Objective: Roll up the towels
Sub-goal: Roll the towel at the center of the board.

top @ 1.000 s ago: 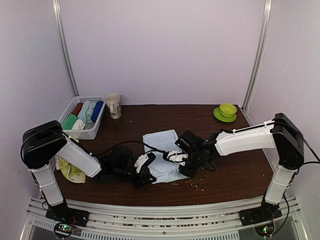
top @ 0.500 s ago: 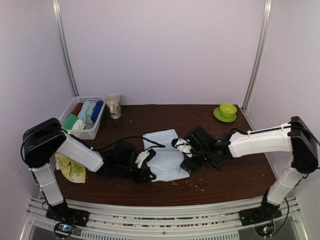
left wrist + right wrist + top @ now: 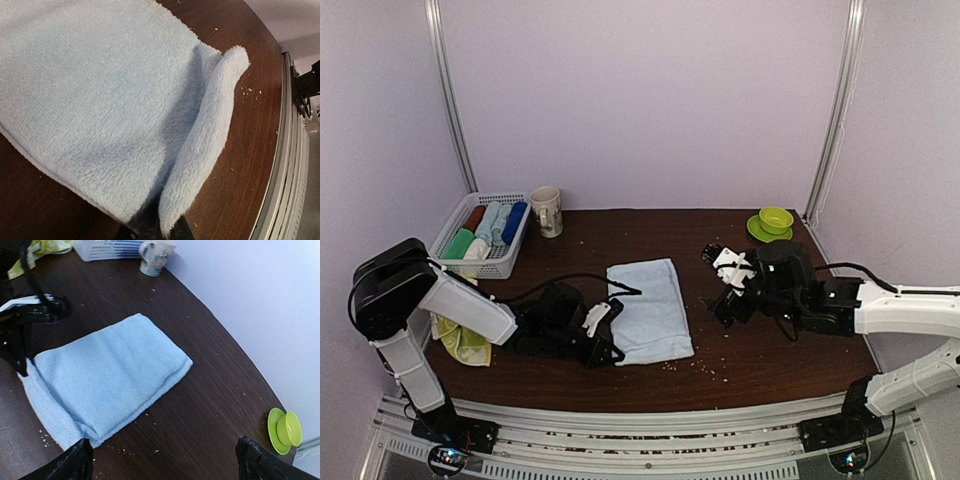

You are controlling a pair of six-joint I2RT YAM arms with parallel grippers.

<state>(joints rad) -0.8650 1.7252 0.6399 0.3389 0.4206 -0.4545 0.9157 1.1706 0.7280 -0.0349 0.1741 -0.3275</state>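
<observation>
A pale blue towel (image 3: 648,310) lies folded flat at the middle of the table. My left gripper (image 3: 610,352) is shut on its near left corner. The left wrist view shows that edge of the blue towel (image 3: 200,150) lifted into a small fold above my left gripper (image 3: 160,232). My right gripper (image 3: 725,285) stands open to the right of the towel, apart from it. In the right wrist view the blue towel (image 3: 110,380) lies beyond my right gripper (image 3: 165,460), nothing between its fingers. A yellow-green towel (image 3: 460,340) lies crumpled at the table's left edge.
A white slatted basket (image 3: 500,265) holding several rolled towels stands at the back left, with a mug (image 3: 547,211) beside it. A green cup on a saucer (image 3: 772,224) sits at the back right. Crumbs (image 3: 705,368) are scattered near the towel's front edge.
My right gripper let go of the blue towel, opened wide and drew back to the right. The towel now lies flatter. My left gripper stays shut on its corner.
</observation>
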